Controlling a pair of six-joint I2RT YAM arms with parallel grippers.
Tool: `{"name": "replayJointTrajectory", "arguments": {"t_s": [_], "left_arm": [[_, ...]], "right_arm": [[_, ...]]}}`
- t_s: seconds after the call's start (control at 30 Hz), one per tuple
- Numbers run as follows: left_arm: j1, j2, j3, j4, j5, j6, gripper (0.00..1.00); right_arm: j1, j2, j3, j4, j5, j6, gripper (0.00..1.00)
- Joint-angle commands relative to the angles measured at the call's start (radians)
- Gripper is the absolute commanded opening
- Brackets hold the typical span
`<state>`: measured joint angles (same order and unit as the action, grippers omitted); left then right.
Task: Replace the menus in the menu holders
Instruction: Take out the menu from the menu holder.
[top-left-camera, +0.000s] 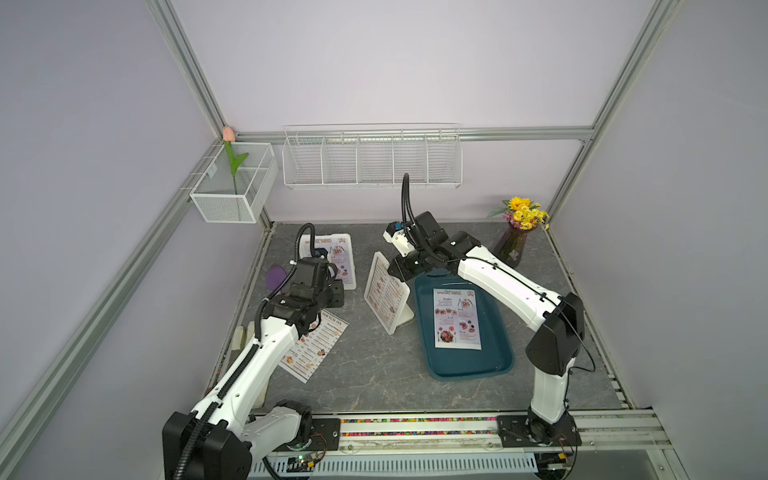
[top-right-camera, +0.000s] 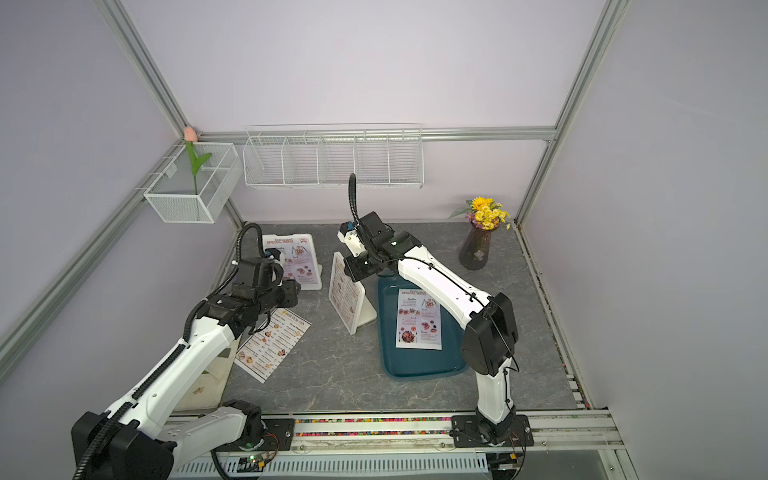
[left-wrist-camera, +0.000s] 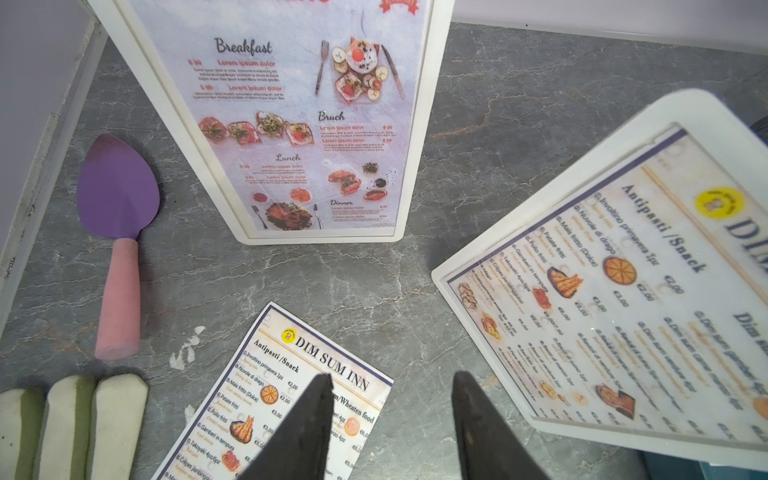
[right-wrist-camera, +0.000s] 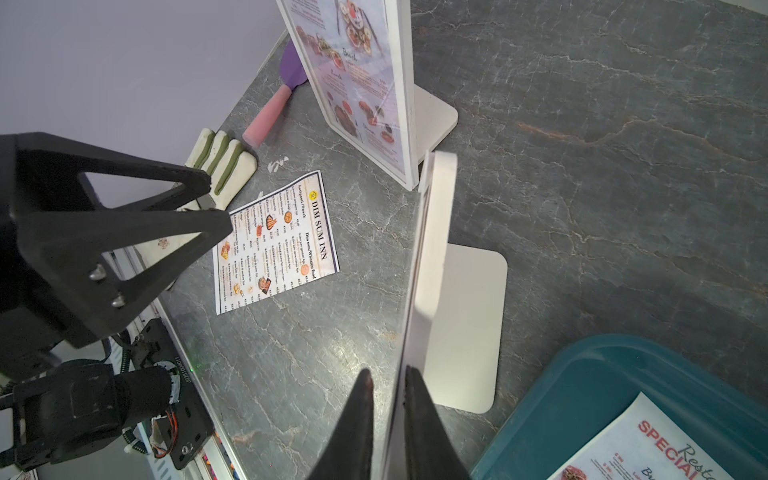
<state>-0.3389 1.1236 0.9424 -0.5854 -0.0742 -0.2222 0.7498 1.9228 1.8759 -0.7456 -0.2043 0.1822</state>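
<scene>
Right tool (right-wrist-camera: 388, 371) is set narrow over the top edge of the centre menu holder (top-left-camera: 404, 319), with one finger on each side of the clear front. Whether the edge is actually pinched cannot be told. This holder is stood on the table (top-left-camera: 374, 374) just beside the teal tray (top-left-camera: 469, 365), and a framed DIM SUM INN menu (top-left-camera: 384, 297) is seen in it. Left tool (left-wrist-camera: 390, 376) is held partly open with nothing between the fingers, above a loose DIM SUM INN menu (left-wrist-camera: 282, 399) laid flat on the table. The rear menu holder (left-wrist-camera: 316, 240) is stood at the back left with a framed SPECIAL MENU sheet (left-wrist-camera: 299, 124) in it. A loose SPECIAL MENU sheet (top-left-camera: 456, 318) is laid flat in the tray. A purple spatula (left-wrist-camera: 118, 187) with a pink handle is laid beside the rear holder.
</scene>
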Motion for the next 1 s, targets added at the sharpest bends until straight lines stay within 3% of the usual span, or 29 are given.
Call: {"name": "replayJointTrajectory", "arguments": {"t_s": [0.0, 0.3, 0.97], "left_arm": [[-0.001, -0.017, 0.008, -0.013, -0.009, 0.009, 0.49], [-0.002, -0.016, 0.004, -0.01, -0.01, 0.007, 0.49], [-0.001, -0.002, 0.024, -0.005, -0.007, 0.012, 0.49]], "right_arm": [[0.006, 0.02, 0.019, -0.026, -0.018, -0.014, 0.15], [0.002, 0.009, 0.037, -0.031, -0.051, 0.001, 0.1], [-0.013, 0.004, 0.077, -0.044, -0.076, 0.01, 0.07]]}}
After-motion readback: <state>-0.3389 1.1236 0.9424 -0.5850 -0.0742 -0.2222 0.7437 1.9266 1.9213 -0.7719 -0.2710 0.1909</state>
